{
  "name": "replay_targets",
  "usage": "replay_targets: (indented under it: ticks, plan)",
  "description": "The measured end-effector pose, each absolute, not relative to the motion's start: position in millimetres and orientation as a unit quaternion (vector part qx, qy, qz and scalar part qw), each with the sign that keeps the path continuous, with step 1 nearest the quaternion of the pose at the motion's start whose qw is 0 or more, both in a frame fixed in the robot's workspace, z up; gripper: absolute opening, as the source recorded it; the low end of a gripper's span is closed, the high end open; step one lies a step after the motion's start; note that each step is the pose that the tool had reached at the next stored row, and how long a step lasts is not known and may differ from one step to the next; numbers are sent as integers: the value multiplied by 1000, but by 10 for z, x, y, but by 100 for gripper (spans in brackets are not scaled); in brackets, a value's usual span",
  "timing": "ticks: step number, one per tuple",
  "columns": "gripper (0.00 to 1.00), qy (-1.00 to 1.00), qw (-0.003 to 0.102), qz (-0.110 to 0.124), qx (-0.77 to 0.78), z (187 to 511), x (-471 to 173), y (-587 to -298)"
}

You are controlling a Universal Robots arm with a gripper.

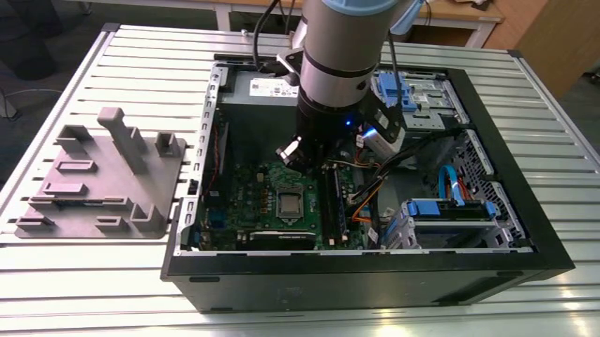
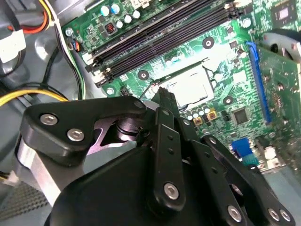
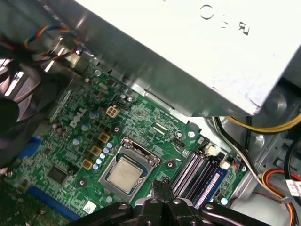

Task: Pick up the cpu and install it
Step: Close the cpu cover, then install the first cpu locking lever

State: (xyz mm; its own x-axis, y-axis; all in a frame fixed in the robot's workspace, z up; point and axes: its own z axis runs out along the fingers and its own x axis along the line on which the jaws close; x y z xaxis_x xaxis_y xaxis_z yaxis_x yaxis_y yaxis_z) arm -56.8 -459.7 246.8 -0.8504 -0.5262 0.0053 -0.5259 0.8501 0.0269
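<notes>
1. Found the cpu [image 3: 123, 173] seated flat inside the metal-framed socket [image 3: 153, 158] on the green motherboard [image 3: 89, 141], silver top facing up; seen washed out by glare in the second wrist view [image 2: 190, 89] and as a small grey square in the exterior view [image 1: 291, 203].
2. Located the gripper [image 3: 161, 187] just beside the socket and above the board, apart from the cpu, carrying nothing.
3. Observed both black fingers [image 2: 165, 101] pressed together to a narrow point in both wrist views, with no gap visible between the tips.
4. Noted the black memory slots [image 3: 195, 172] running alongside the socket, on the side nearest the yellow and black cables [image 3: 244, 125].
5. Noted the large grey power supply box [image 3: 197, 52] overhanging the board beyond the socket.
6. Placed the motherboard within the open black computer case [image 1: 525, 210], lying on its side on the slatted metal table [image 1: 103, 295].
7. Traced the arm [image 1: 342, 63] descending from above into the case, ending over the board near the socket.
8. Recorded a grey moulded fixture [image 1: 98, 179] on the table at the exterior view's left, well apart from the case.
</notes>
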Motion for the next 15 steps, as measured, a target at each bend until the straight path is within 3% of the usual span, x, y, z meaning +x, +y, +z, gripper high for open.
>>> replay_targets:
  ticks: [15]
  plan:
    - [11,-963,6,-12,270,2493,-568,-4597]
